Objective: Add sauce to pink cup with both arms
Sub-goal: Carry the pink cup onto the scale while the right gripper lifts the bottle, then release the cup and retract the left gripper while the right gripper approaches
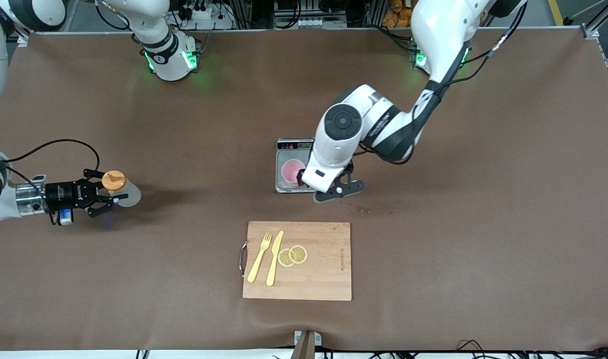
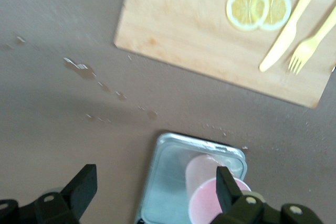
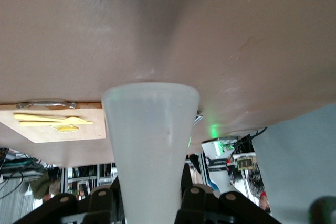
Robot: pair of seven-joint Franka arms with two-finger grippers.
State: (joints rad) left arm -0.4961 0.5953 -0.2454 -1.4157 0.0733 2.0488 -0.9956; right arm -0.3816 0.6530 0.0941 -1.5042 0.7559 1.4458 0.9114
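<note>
Sauce [image 1: 120, 188] upright in right gripper [image 1: 100, 198], orange cap up

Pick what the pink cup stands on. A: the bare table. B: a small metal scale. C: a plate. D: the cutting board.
B: the pink cup sits on the scale, farther from the front camera than the board, with the open left gripper beside it.

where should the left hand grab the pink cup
Grip the pink cup by its side wall near the rim, coming from above. It stands upright on the scale; the open left hand already hangs beside it, fingers well above the rim.
</note>
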